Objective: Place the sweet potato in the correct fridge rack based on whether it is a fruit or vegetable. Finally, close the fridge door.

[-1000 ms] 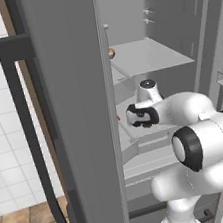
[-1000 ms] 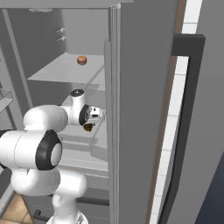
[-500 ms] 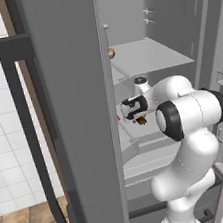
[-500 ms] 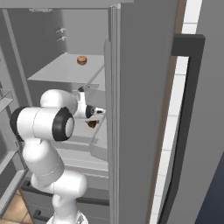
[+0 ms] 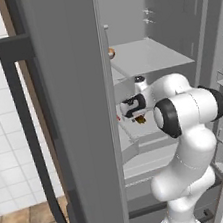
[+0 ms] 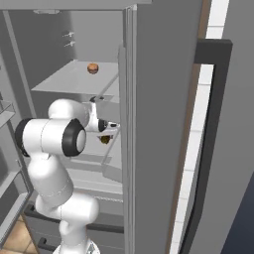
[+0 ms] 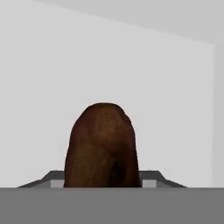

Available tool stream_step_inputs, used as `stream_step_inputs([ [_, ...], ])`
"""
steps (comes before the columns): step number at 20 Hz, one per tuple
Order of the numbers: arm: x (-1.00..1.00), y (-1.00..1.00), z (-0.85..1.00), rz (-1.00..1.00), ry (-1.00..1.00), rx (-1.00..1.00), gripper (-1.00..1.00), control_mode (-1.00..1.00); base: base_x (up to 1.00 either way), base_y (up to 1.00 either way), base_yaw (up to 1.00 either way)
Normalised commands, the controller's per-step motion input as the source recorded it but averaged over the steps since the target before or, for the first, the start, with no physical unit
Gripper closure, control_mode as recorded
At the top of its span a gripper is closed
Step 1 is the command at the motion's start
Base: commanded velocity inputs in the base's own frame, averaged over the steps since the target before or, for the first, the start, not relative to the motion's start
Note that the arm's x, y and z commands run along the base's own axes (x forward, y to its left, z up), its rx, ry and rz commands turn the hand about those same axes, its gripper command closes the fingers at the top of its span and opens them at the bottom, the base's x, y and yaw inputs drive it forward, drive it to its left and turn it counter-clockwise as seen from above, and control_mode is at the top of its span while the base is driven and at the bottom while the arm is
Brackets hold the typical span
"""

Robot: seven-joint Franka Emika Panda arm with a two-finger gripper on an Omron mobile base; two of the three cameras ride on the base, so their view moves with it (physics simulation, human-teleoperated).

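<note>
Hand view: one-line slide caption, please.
Sweet potato held in the shut tool, seen end-on and close against the pale grey fridge interior.

- The sweet potato (image 7: 103, 146) is cut off at its lower end in the hand view.
- In the left base view the fridge door (image 5: 73, 114) hides part of the orange-brown item (image 5: 111, 53).

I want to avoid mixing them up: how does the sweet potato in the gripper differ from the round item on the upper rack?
The sweet potato is dark brown and oblong; the round item is orange-brown and rounder. The sweet potato is held by the shut gripper, off any shelf; the round item rests on the upper fridge rack. Both look small against the fridge.
</note>
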Motion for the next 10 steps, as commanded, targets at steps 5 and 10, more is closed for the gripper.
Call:
stream_step_inputs([
  [5,-0.18,0.0,-0.25,0.0,-0.05,0.0,-1.0,-1.0,0.0,0.0,0.0],
  [10,-0.27,0.0,-0.01,0.0,-0.07,0.01,-1.0,-1.0,0.0,0.0,0.0],
])
